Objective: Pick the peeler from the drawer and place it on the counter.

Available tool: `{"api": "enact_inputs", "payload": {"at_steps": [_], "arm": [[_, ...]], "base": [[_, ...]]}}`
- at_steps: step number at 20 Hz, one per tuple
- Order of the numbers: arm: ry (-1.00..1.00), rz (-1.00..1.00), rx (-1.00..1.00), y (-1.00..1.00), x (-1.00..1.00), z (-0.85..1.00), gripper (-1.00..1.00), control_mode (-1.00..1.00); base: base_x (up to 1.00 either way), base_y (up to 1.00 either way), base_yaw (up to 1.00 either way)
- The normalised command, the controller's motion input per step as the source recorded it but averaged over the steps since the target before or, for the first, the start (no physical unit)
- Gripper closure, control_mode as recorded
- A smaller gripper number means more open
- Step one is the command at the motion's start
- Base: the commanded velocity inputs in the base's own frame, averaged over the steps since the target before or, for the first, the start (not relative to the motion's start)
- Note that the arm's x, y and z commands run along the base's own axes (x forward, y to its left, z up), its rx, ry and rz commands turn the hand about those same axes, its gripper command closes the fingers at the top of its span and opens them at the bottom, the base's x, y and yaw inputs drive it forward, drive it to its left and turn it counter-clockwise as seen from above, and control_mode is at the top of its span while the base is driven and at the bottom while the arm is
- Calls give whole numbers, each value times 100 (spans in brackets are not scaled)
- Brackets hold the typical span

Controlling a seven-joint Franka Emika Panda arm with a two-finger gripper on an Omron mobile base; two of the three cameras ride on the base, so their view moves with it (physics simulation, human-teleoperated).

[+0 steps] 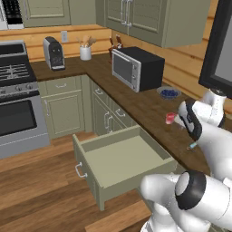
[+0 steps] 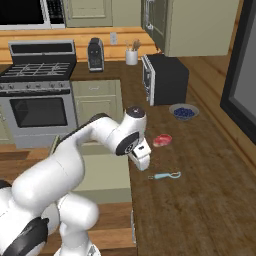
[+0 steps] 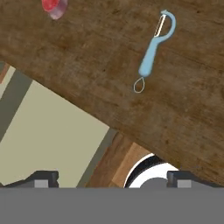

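1. On the tabletop (image 2: pixel 200 200), the peeler (image 2: pixel 166 175) lies flat, bare wood all round, back from the front edge.
2. Below, the drawer (image 1: pixel 122 158) stands open.
3. Hand view shows the pincer (image 3: pixel 111 177) spread apart, holding nothing; meat (image 2: pixel 162 140) sits well apart.

we note bare surface (image 2: pixel 200 200) all round the peeler (image 2: pixel 167 175); nearest obstacles are the meat (image 2: pixel 162 140) and blueberry bowl (image 2: pixel 183 111), well apart. the open drawer (image 1: pixel 120 159) juts out below the surface edge.
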Motion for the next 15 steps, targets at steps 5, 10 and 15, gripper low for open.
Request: {"api": "enact_inputs", "payload": {"at_steps": [5, 10, 15], "arm": [[6, 22, -16, 100, -1, 30, -100, -100], [0, 24, -11, 100, 0, 0, -100, -100], [-10, 22, -1, 100, 7, 0, -100, -100]], "base": [[0, 0, 0], [0, 0, 0], [0, 0, 0]]}}
